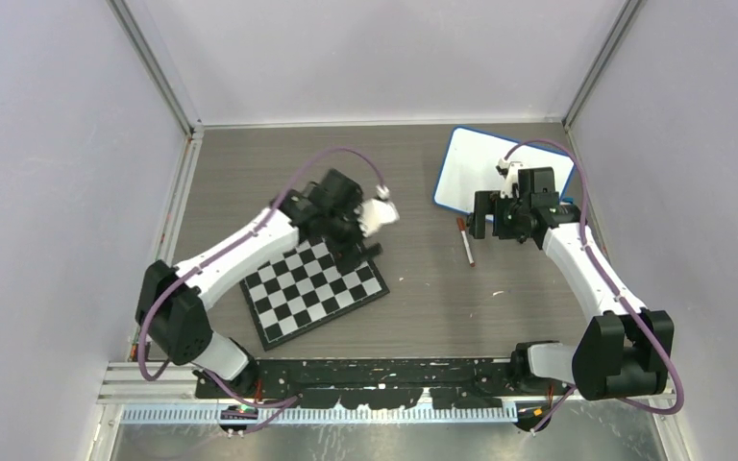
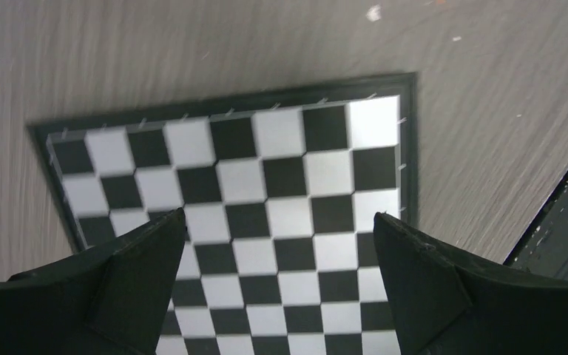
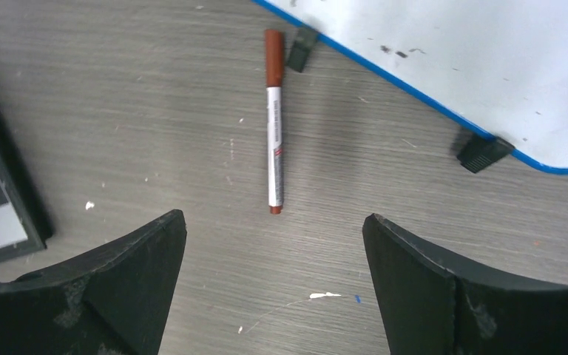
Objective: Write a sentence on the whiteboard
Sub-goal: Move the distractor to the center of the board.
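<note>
Both wide open, gripping nothing: L gripper (image 2: 279,218) over chessboard (image 2: 288,177), R gripper (image 3: 274,217) near marker (image 3: 274,148) beside whiteboard (image 3: 488,59). Marker print too small to read.

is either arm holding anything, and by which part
Nothing is held. The left gripper hangs open over the chessboard, the right gripper open above the marker, lying on the table.

whiteboard (image 3: 488,59): white, blue frame | chessboard (image 2: 266,222): black-white checks | marker (image 3: 274,126): white, brown-red cap
</note>
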Controlling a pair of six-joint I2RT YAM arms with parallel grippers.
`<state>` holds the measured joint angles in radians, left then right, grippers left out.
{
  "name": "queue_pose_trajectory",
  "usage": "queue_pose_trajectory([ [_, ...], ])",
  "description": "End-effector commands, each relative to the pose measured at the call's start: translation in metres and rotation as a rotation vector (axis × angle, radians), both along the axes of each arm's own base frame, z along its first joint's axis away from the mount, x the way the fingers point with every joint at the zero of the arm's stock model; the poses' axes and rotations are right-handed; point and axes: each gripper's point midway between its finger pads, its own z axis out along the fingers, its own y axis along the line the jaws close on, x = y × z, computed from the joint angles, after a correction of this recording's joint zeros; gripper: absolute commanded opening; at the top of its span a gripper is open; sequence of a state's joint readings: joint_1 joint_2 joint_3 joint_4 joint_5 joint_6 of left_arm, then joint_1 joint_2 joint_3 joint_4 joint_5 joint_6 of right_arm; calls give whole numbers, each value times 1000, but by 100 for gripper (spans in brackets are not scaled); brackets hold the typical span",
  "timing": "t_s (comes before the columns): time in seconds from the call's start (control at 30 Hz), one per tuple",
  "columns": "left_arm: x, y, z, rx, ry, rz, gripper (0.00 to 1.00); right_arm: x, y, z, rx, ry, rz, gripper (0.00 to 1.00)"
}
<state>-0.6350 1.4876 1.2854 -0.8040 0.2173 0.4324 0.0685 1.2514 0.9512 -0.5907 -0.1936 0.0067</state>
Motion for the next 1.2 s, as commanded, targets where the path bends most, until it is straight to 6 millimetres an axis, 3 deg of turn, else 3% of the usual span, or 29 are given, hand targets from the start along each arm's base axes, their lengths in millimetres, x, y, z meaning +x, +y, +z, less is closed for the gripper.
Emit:
queue_pose_trajectory([
  [0.0,-13,-51,-13,120,-157,-259,100,18,-17,4,-19,-57,-170,91],
  [0.17,-44,-104,-43,166,-204,-480,100,19,-25,-1,-34,-59,-239,88],
  [0.43,-54,-110,-99,289,-264,-681,100,18,-26,-6,-40,-45,-235,88],
  [0.73,-34,-70,-131,443,-259,-704,100,18,-25,-14,-41,-24,-238,87],
  [0.87,-18,-37,-133,454,-189,-672,100,18,-24,-16,-32,-29,-245,86],
  [1.0,7,-6,-127,427,-163,-617,100,25,-32,-14,-40,-73,-321,83],
  [1.17,40,28,-123,410,-160,-516,100,34,-25,-12,-57,-123,-372,77],
])
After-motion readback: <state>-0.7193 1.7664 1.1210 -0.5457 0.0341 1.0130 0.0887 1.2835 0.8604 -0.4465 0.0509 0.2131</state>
